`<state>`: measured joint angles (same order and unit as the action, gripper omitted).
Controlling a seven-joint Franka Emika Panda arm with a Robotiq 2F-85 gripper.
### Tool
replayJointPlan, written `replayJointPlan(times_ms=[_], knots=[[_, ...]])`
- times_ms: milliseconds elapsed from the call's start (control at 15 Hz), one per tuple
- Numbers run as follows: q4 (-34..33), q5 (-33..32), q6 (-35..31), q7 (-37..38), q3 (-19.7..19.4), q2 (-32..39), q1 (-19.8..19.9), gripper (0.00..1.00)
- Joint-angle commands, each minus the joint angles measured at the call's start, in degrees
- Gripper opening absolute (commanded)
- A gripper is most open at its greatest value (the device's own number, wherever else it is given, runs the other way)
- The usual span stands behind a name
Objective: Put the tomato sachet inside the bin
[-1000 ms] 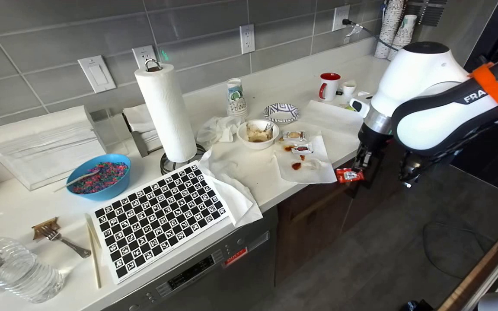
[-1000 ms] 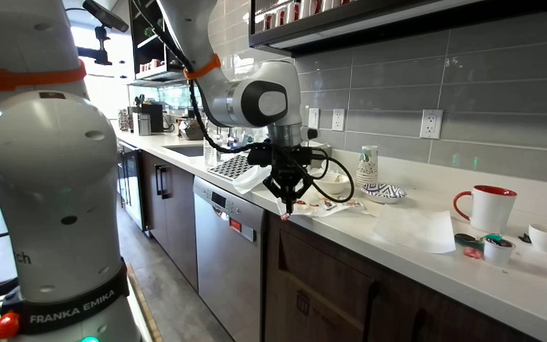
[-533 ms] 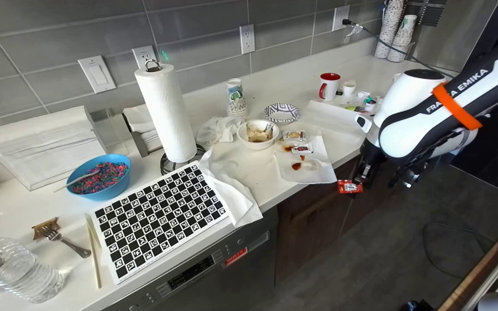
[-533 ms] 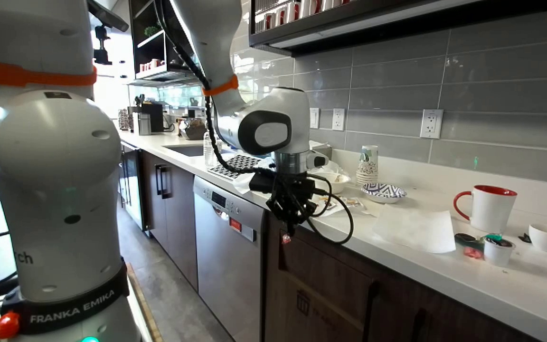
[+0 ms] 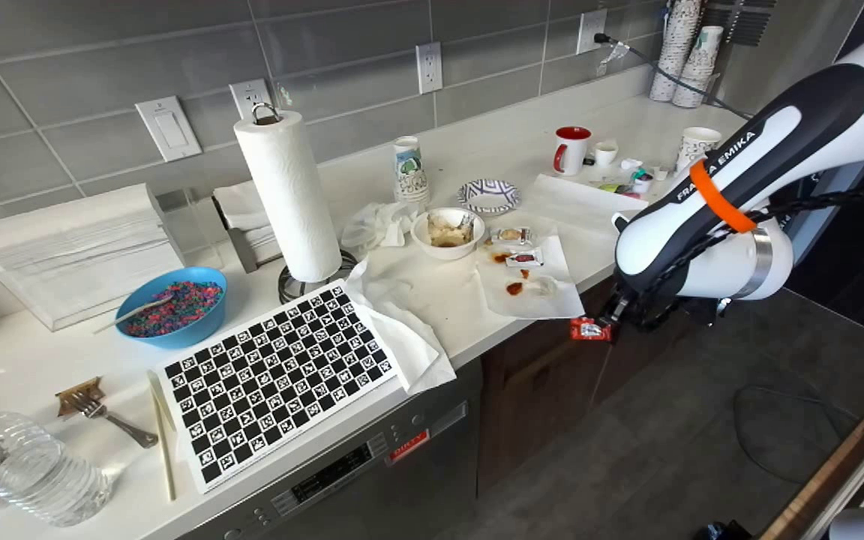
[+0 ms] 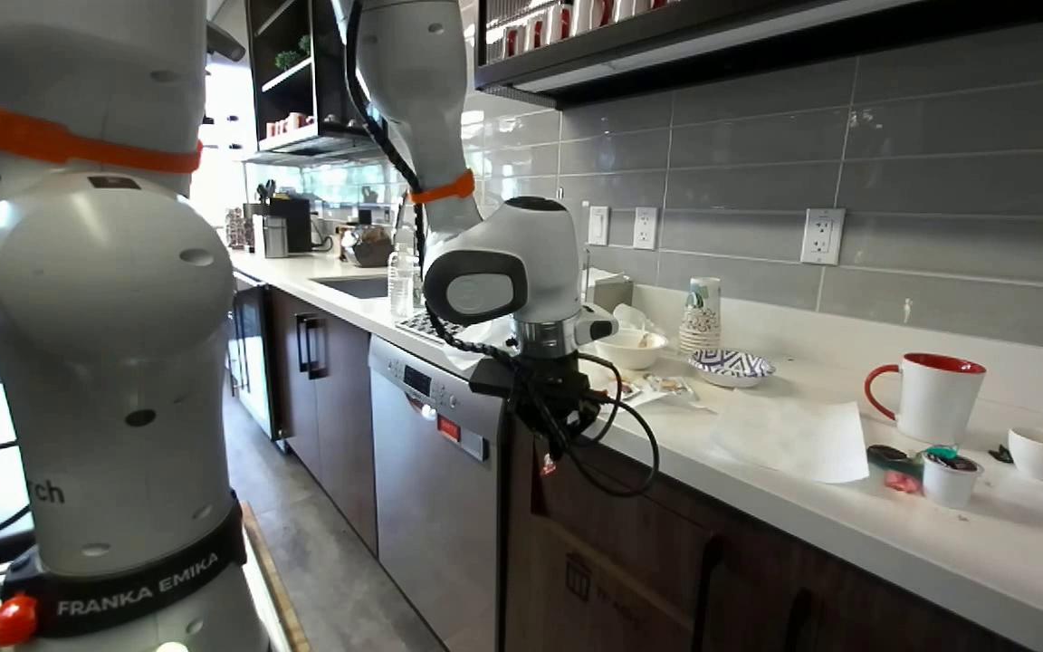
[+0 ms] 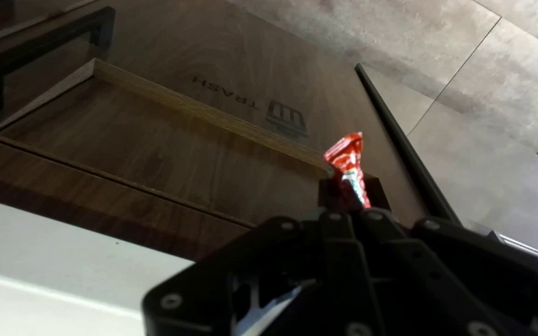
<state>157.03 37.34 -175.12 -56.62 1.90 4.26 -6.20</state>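
The red tomato sachet (image 5: 591,328) shows in both exterior views (image 6: 548,465) and sticks out beyond the fingertips in the wrist view (image 7: 347,156). My gripper (image 5: 615,318) is shut on one end of it and holds it in the air, just in front of and below the counter's front edge. The bin is a brown cabinet marked TRASH, with a recessed slanted panel (image 7: 157,149) in its front. The sachet is in front of one end of that recess in the wrist view. The cabinet front also shows in an exterior view (image 6: 630,598). The bin's inside is hidden.
The white counter (image 6: 784,507) overhangs above the recess; its edge is close to my gripper. A steel dishwasher (image 6: 435,453) stands beside the trash cabinet. A dark handle (image 7: 49,46) sticks out from the cabinet front. Paper with stains and opened sachets (image 5: 529,281) lies on the counter.
My gripper has gone down with the sachet, from about counter height to below the counter edge. The wrist has tilted, so the gripper now points more toward the cabinet front.
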Motion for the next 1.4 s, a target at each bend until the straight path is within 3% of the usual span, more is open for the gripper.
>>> replayJointPlan(times_ms=[0, 200, 733, 1333], knots=[[0.0, 0.1, 0.0, 0.0, 0.0, 0.0, 0.1, 0.01], [-0.4, 0.5, -3.0, -0.3, 0.5, 1.2, -0.2, 0.00], [-0.9, 10.0, -7.6, -6.6, 5.9, 1.9, 2.4, 0.00], [-2.6, 20.3, -6.5, -21.2, 11.5, 6.0, 10.9, 0.00]])
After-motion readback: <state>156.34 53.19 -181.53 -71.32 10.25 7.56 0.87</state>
